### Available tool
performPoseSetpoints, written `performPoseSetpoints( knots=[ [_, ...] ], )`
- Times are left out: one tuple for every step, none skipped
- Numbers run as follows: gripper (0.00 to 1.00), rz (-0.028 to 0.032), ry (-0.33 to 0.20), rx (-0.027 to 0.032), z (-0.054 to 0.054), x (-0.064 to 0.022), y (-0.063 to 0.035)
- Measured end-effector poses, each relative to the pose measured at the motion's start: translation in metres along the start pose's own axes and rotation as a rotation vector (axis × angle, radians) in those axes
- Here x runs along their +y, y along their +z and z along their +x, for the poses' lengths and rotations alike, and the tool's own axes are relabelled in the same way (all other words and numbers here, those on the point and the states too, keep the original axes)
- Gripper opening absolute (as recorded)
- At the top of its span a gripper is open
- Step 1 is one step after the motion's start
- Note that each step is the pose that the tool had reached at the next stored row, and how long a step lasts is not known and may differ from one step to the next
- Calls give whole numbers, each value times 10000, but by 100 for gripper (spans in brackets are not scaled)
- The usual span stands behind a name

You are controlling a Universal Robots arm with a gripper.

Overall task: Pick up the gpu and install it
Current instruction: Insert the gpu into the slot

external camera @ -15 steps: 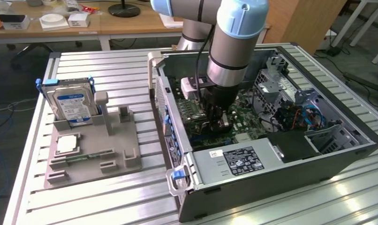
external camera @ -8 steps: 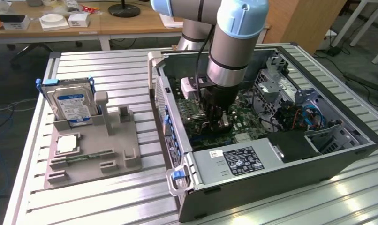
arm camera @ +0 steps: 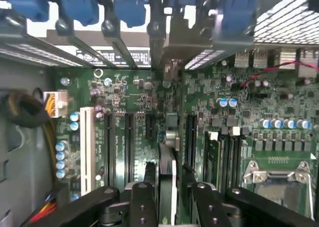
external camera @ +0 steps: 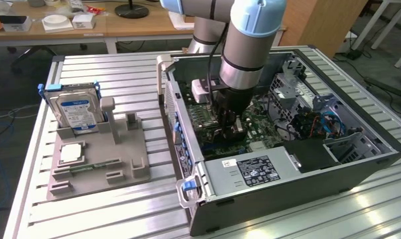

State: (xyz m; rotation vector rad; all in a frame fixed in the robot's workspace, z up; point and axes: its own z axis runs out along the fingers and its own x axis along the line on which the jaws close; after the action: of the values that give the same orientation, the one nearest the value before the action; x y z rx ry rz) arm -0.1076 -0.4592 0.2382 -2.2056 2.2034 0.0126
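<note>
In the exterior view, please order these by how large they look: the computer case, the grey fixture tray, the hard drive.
1. computer case
2. grey fixture tray
3. hard drive
The gaps look wide, so nearness to the camera hardly matters.

Ribbed metal table (external camera: pixel 121 67); glossy green motherboard (arm camera: pixel 129 107).

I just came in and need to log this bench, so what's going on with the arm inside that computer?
The arm has its gripper down inside the open computer case, opening around the gpu, which is edge-on over the motherboard and its expansion slots. In the wrist view the card stands between the open fingers, near the long black slots; whether it touches one I cannot tell. On the grey tray at the exterior view's left, the hard drive stands upright.
</note>
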Motion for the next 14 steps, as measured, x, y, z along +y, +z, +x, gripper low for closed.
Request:
performPoseSetpoints(
  knots=[
    [34, 1, 0, -2, -1, 0, -31],
    [34, 2, 0, -2, -1, -1, -64],
    [34, 2, 0, 1, -2, -1, -104],
    [34, 3, 0, 0, -3, -2, -145],
    [34, 5, 0, 0, -4, -2, -184],
    [34, 6, -1, 2, -5, -2, -218],
    [34, 6, -1, 1, -5, -3, -251],
    [34, 8, -1, 0, -6, -3, -278],
    [34, 9, 0, 0, -7, -3, -303],
    [34, 10, 0, 1, -7, -4, -327],
    [34, 11, -1, 0, -8, -4, -351],
    [34, 12, -1, 1, -8, -4, -369],
    [34, 12, -1, 1, -8, -4, -372],
    [32, 13, -1, 0, -8, -4, -372]
  ],
)
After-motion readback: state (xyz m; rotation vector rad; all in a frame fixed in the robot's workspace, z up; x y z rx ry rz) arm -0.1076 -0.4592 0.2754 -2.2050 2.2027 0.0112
